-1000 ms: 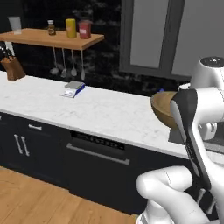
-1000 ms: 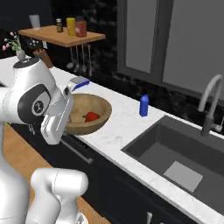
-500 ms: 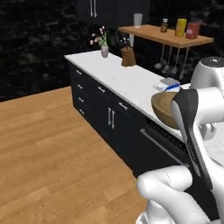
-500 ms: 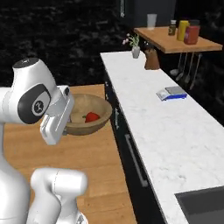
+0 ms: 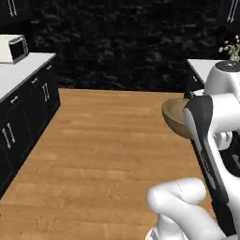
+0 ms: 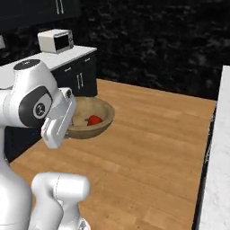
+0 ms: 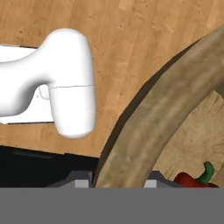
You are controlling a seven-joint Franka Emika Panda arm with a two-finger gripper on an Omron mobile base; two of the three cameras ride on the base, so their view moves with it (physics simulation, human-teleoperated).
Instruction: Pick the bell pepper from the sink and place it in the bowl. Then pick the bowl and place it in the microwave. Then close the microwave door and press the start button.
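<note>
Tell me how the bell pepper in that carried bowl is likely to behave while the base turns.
The bell pepper looks small and rounded, so it may roll across the bowl floor. It lies loose and well below the rim, so it probably stays inside. The claw holds only the rim at one side, so the bowl could tilt.

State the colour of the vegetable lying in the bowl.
Red, with a green stem; the bell pepper shows best in the right base view.
</note>
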